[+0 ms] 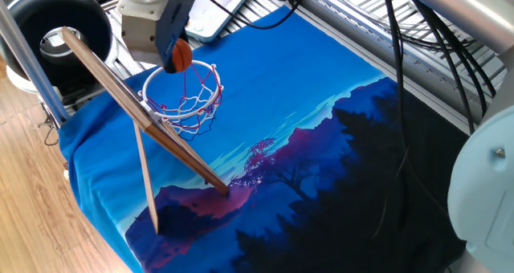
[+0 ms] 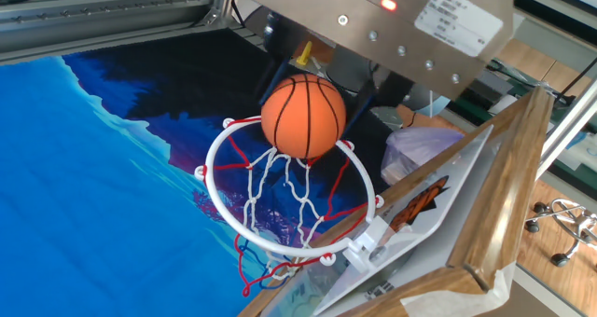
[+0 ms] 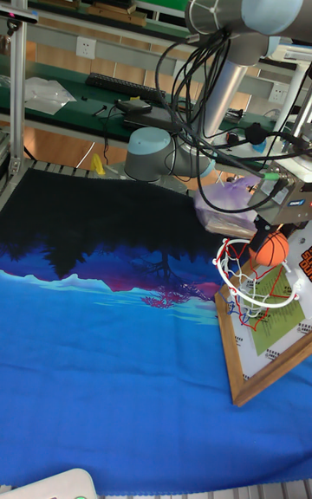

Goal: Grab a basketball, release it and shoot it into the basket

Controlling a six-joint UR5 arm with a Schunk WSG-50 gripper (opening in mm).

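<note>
The basketball is a small orange ball with black seams. It hangs just above the basket's white ring, over the side of the ring away from the backboard. My gripper comes down from above and is shut on the ball; its fingers are mostly hidden behind the ball and the metal body. The red-and-white net hangs below the ring. The slanted wooden backboard stands right beside the ring.
A blue printed cloth covers the table. A black round tub sits behind the backboard, beside a metal post. Cables hang over the right side, near a grey arm housing. A white device lies at the cloth's near edge.
</note>
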